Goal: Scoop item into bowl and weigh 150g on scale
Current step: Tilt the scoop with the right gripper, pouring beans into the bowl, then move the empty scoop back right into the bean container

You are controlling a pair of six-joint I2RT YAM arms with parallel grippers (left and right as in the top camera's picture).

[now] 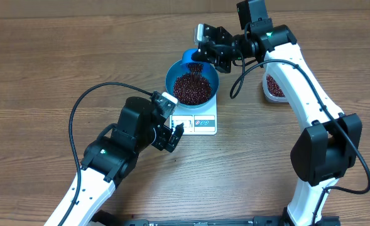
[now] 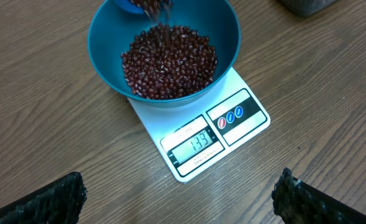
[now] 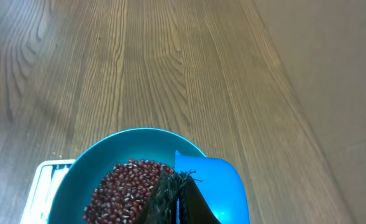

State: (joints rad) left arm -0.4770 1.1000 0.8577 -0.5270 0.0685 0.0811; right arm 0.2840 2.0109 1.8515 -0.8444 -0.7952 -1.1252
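The blue bowl stands on the white scale, holding a heap of dark red-brown beans. My right gripper is shut on the handle of a small blue scoop tilted over the bowl's far rim. Beans fall from the scoop onto the heap. The scale's display reads 133. In the right wrist view the shut fingertips cover part of the scoop. My left gripper is open and empty, just left of the scale's near corner, with its fingers wide apart.
A clear plastic tub with more beans stands to the right of the scale, partly under my right arm. A black cable loop hangs between the bowl and the tub. Bare wooden tabletop lies on the left.
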